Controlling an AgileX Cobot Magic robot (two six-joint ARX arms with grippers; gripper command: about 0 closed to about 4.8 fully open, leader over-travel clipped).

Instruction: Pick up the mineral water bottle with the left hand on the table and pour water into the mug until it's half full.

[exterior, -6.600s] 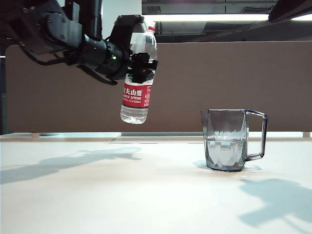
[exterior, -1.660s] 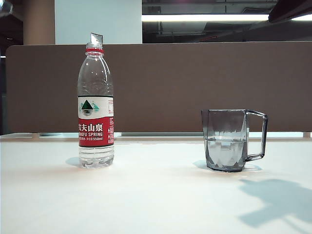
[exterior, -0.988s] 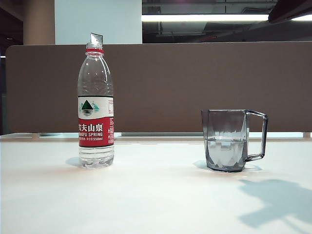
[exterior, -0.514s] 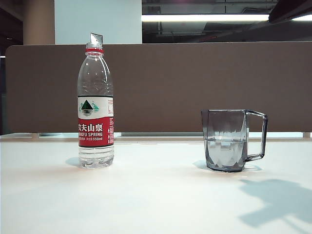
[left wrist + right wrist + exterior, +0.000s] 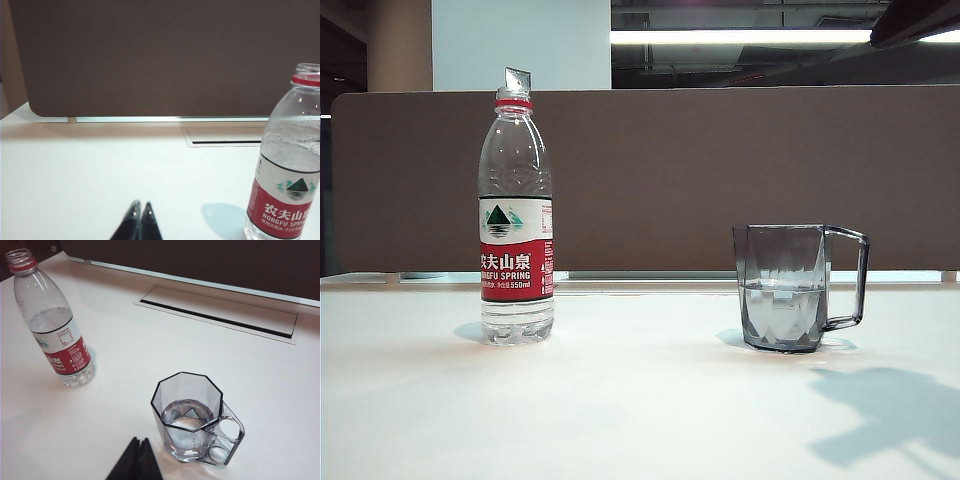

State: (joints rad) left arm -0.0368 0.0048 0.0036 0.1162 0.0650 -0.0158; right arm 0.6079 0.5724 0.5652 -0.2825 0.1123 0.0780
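Note:
The mineral water bottle stands upright and uncapped on the white table at the left, with water to just above its label. The smoky-grey mug sits to the right, holding water to about half its height, handle pointing right. Of my arms only the right shows in the exterior view. In the left wrist view my left gripper is shut and empty, low over the table, apart from the bottle. In the right wrist view my right gripper is shut and empty, well above the table, short of the mug, with the bottle farther off.
A brown partition runs along the table's far edge. A recessed cable slot lies in the tabletop behind the mug. An arm's shadow falls on the table at the front right.
The left arm, which held the bottle tilted in the air several seconds ago, has set it upright and left the exterior view. Over the last second nothing has visibly moved.

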